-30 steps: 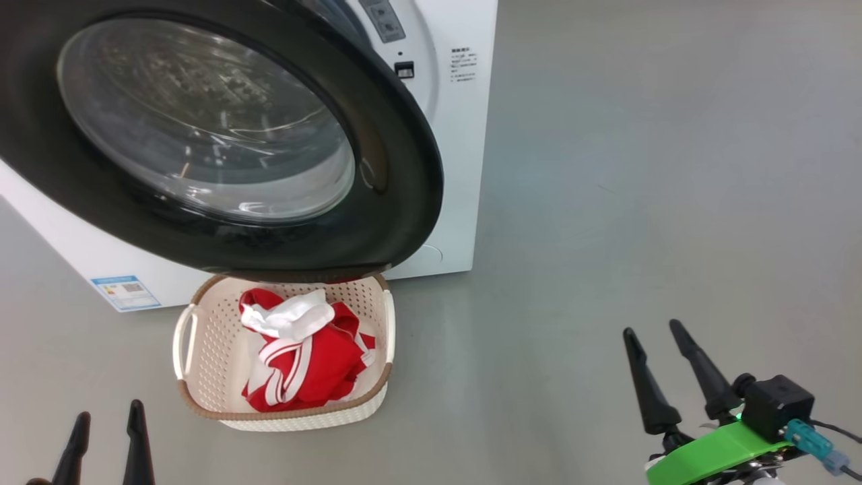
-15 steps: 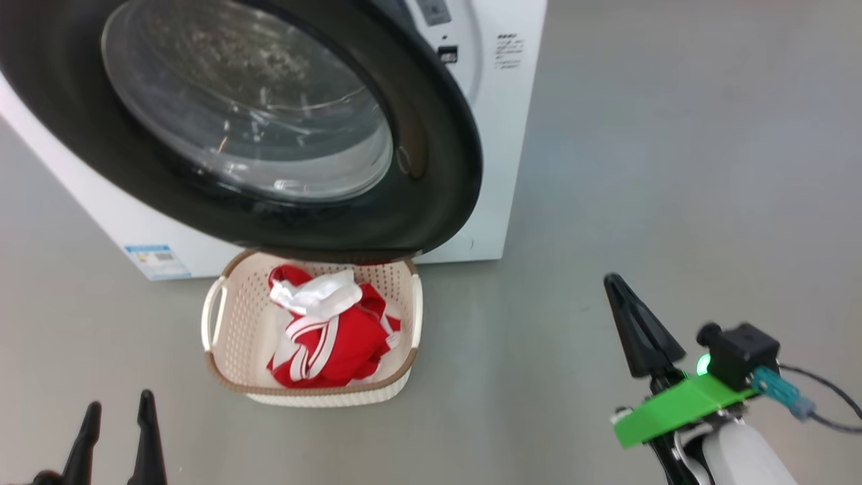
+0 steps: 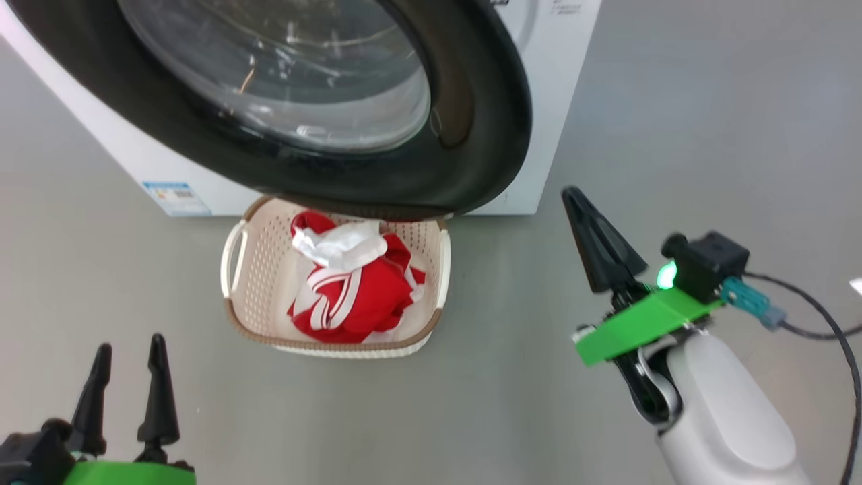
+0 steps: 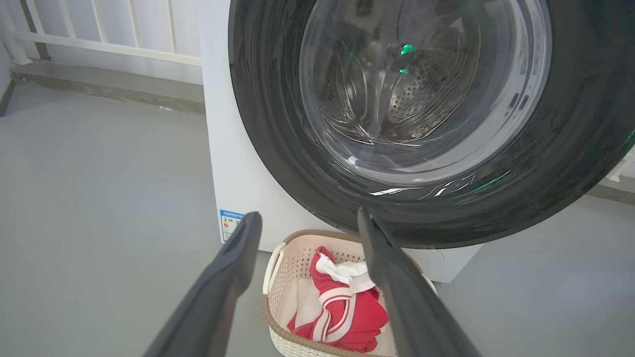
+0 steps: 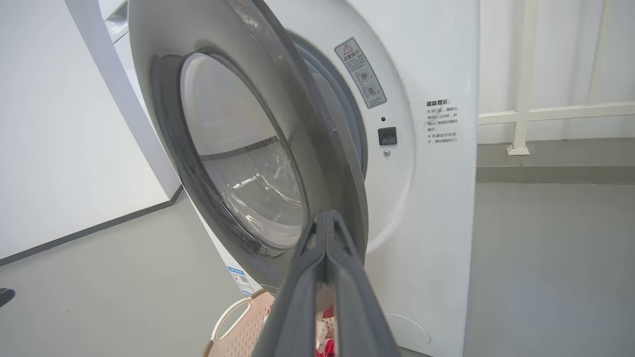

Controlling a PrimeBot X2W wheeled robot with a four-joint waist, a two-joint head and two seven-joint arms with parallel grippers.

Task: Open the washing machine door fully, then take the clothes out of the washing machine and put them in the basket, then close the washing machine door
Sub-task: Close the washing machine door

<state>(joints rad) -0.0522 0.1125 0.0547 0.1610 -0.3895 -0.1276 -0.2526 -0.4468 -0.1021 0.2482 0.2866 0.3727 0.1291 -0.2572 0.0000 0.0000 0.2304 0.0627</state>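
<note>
Standing ajar above the basket (image 3: pixel 232 269), the door (image 3: pixel 471 101) presents its free edge at ten o'clock from the right gripper (image 3: pixel 578 205) in the head view, near but not touching. That gripper's fingers are pressed together on nothing, forming one blunt point. In the right wrist view the door's edge (image 5: pixel 317 148) runs from eleven o'clock down to six, dead ahead of the clenched tips, with its grey outer face to the left and the machine (image 5: pixel 436 198) and its latch slot (image 5: pixel 387 135) at one o'clock. The left gripper (image 3: pixel 131 347), jaws spread and empty, hangs at seven o'clock in the head view, well apart from the door. The clothes (image 3: pixel 357 296) lie in the basket. The right arm looks nearer for the closing push, with the black outer face already turned toward it.
</note>
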